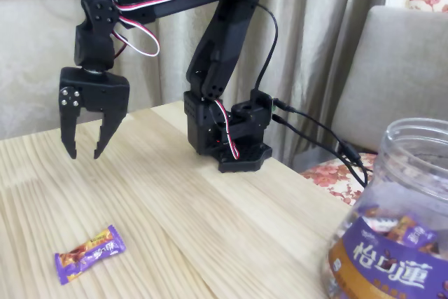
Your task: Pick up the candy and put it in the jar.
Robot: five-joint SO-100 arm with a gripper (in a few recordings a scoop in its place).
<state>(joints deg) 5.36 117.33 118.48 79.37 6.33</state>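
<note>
Purple-wrapped candy (89, 253) flat on table, open-mouthed jar (392, 222) well apart.

One candy (89, 253) in a purple wrapper lies on the near left of the one light wooden table (231, 229), and one clear plastic jar (399, 222) with a purple and brown label stands at the near right; how many wrapped sweets sit inside it cannot be counted through the wall. One black arm (210, 54) stands at the far middle of the table, ending in one gripper (85, 150) with two fingers. Beyond the table on the right is one beige chair (402, 68), and curtains (315, 19) hang behind.
</note>
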